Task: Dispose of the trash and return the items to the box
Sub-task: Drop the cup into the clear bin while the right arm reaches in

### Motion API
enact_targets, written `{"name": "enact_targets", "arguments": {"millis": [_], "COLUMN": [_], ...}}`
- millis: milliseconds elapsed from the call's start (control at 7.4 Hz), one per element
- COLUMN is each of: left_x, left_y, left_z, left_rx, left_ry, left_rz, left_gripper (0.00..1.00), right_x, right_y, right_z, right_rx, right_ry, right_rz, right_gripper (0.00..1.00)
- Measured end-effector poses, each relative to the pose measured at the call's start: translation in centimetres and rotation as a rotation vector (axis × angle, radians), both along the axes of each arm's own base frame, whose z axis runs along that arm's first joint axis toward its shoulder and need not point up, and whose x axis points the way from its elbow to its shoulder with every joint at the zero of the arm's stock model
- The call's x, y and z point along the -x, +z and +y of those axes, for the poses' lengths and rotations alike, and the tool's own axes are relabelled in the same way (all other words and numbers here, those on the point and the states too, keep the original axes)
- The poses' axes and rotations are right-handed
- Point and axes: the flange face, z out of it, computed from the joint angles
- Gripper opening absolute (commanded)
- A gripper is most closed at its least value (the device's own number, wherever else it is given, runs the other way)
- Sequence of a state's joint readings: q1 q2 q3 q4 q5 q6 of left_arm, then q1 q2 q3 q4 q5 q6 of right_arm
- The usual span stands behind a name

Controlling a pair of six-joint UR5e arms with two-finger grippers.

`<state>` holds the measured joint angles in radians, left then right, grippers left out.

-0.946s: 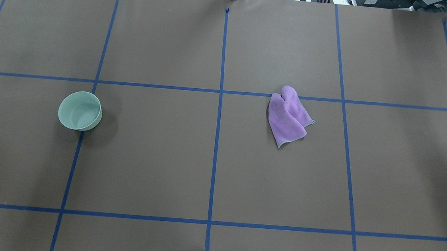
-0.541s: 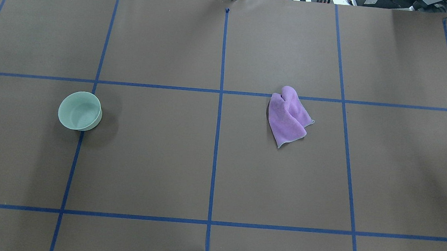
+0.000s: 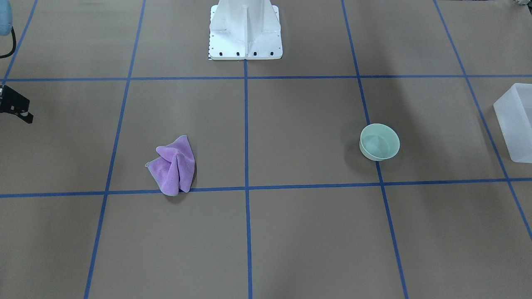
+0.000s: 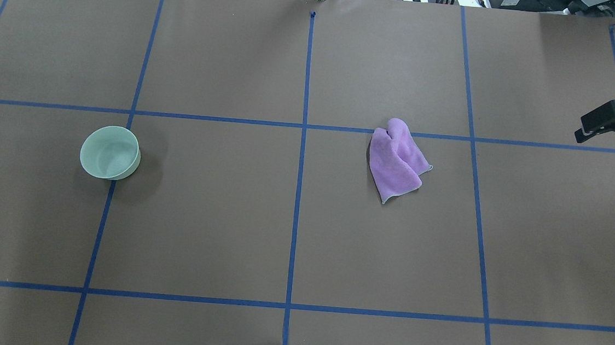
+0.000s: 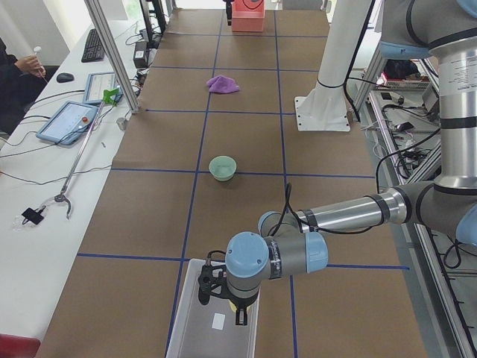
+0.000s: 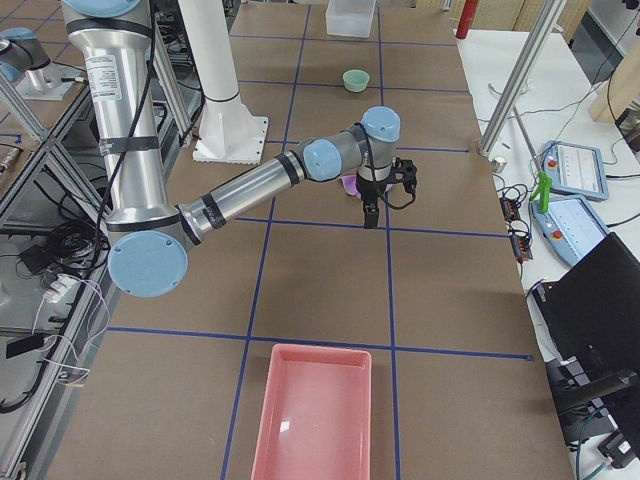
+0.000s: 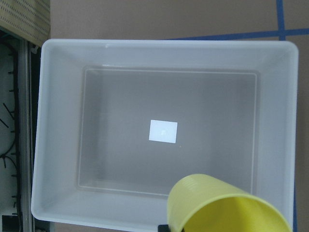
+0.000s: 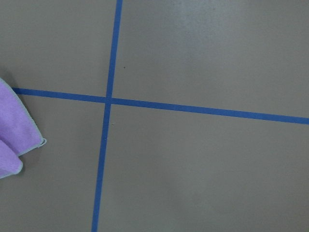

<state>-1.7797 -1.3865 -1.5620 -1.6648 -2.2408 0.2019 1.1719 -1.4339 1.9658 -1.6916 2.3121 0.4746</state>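
The yellow cup (image 7: 219, 205) hangs over the open box (image 7: 43, 121), and my left gripper (image 5: 238, 315) is shut on it. The box, a frosted white bin, holds only a white label and stands at the table's left end (image 3: 515, 124). The mint-green bowl (image 4: 110, 152) sits upright and empty on the table's left half, on the right in the front view (image 3: 379, 142). My right gripper (image 4: 582, 131) looks open and empty, hanging above the table near the right edge, well to the right of the purple cloth (image 4: 396, 160).
A pink tray (image 6: 312, 410) lies at the table's right end. The white robot base (image 3: 245, 29) stands at the near middle edge. The cloth's corner shows in the right wrist view (image 8: 12, 140). Blue tape lines grid the brown table.
My right gripper has come into the overhead view from the right edge and moved leftward. The bowl and the cloth have not moved.
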Motion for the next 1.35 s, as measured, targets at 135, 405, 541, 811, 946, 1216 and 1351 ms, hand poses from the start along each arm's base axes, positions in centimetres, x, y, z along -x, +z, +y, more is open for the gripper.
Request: {"name": "enact_targets", "arguments": {"millis": [135, 405, 541, 811, 946, 1216, 1351], "left_x": [-0.6, -3.5, -5.6, -8.8, -9.7, -10.5, -10.7], "left_y": [0.1, 0.4, 1.4, 3.5, 3.9, 3.8, 3.8], "left_z": [-0.5, -2.0, -2.5, -2.7, -2.6, -2.5, -2.3], "left_rx": [0.007, 0.028, 0.032, 0.035, 0.038, 0.042, 0.043], "left_ry": [-0.02, -0.04, -0.049, -0.04, -0.028, -0.013, -0.009], "left_rz": [0.015, 0.049, 0.058, 0.072, 0.088, 0.141, 0.16], "left_gripper": [0.0, 0.0, 0.0, 0.0, 0.0, 0.0, 0.0], "right_x": [1.3, 3.3, 4.2, 5.1, 5.3, 5.4, 5.5], "right_y": [-0.7, -1.6, -1.9, -2.4, -2.4, -2.5, -2.6], "right_z": [0.1, 0.0, 0.0, 0.0, 0.0, 0.1, 0.1], "right_rx": [0.014, 0.021, 0.022, 0.02, 0.023, 0.023, 0.021], "right_ry": [0.002, 0.002, 0.004, 0.003, 0.003, 0.003, 0.004], "right_rz": [-0.004, 0.003, 0.011, 0.016, 0.016, 0.015, 0.014], "right_gripper": [1.0, 1.0, 1.0, 1.0, 1.0, 1.0, 1.0]}}
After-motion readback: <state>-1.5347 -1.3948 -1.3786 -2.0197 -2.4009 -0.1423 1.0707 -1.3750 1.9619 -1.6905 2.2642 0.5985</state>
